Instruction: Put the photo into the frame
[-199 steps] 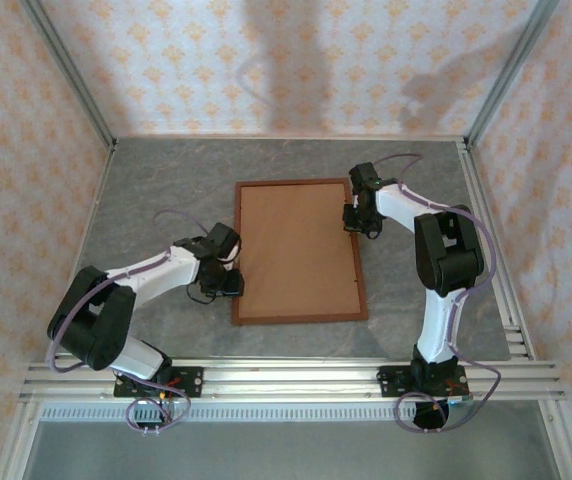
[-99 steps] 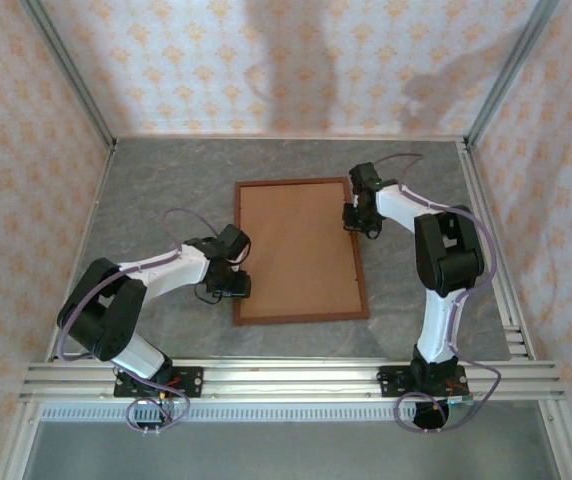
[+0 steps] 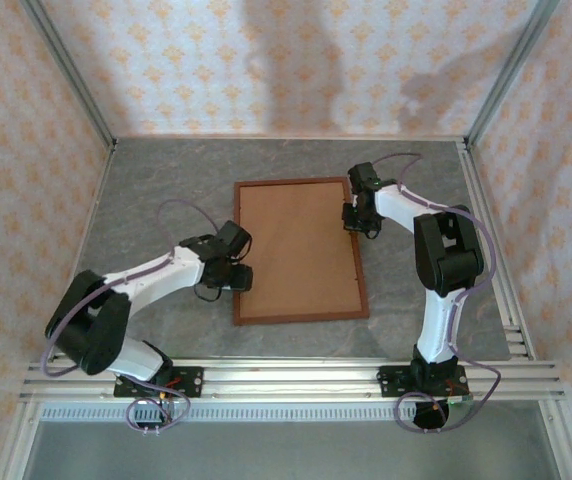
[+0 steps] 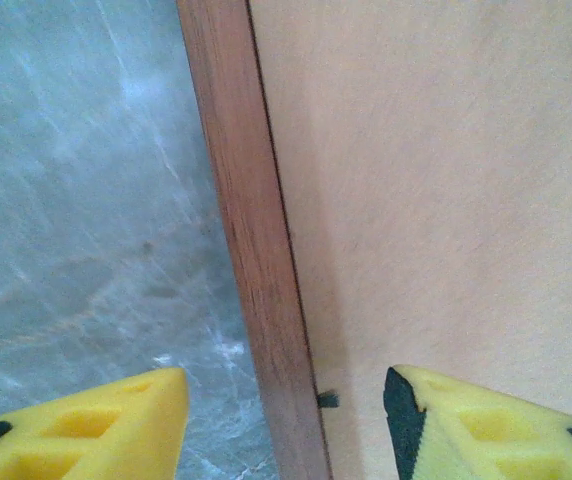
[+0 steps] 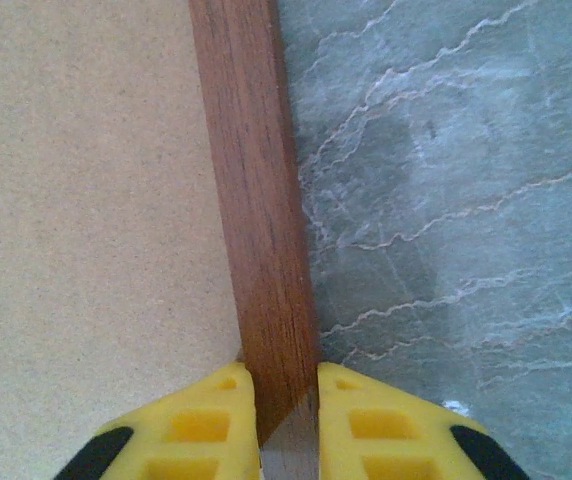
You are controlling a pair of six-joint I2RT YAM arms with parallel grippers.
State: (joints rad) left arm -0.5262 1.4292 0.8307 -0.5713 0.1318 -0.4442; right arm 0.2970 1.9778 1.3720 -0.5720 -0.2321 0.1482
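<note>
The frame (image 3: 301,317) lies flat in the middle of the grey marbled bench (image 3: 166,190), its long sides running away from the arms. A plain brown backing board (image 3: 296,250) fills its opening.

On the frame's right rail, near the far corner, the right hand (image 3: 355,222) is pinched narrow. Its yellow fingers (image 5: 201,425) press against both sides of the reddish wood.

At the frame's left rail, toward the near corner, the left hand (image 3: 234,277) is spread wide and straddles the moulding. One yellow finger (image 4: 116,425) is over the bench outside the frame, the other over the board inside it.
</note>
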